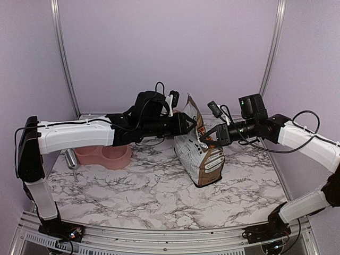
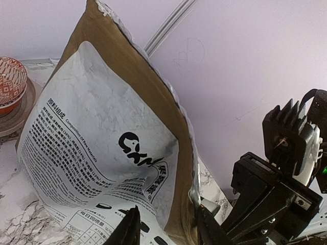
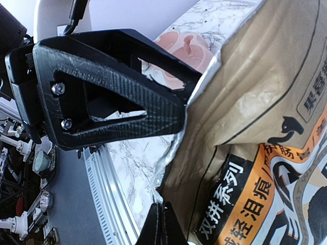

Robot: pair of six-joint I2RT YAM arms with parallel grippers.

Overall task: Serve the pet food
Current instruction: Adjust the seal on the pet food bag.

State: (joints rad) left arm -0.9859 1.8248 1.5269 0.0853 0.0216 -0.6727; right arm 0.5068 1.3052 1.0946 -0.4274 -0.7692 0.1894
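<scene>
Near the back edge of the veined marble worktop (image 1: 133, 196), the jaws of the right gripper (image 1: 203, 140) pinch the rim of the crinkled, foil-lined paper bag (image 1: 204, 159), while the jaws of the left gripper (image 1: 189, 124) straddle it, apart.

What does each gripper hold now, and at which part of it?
The right gripper is shut on the food bag, pinching the foil lip at its top. The left gripper straddles the bag's edge; a firm grip cannot be told.
</scene>
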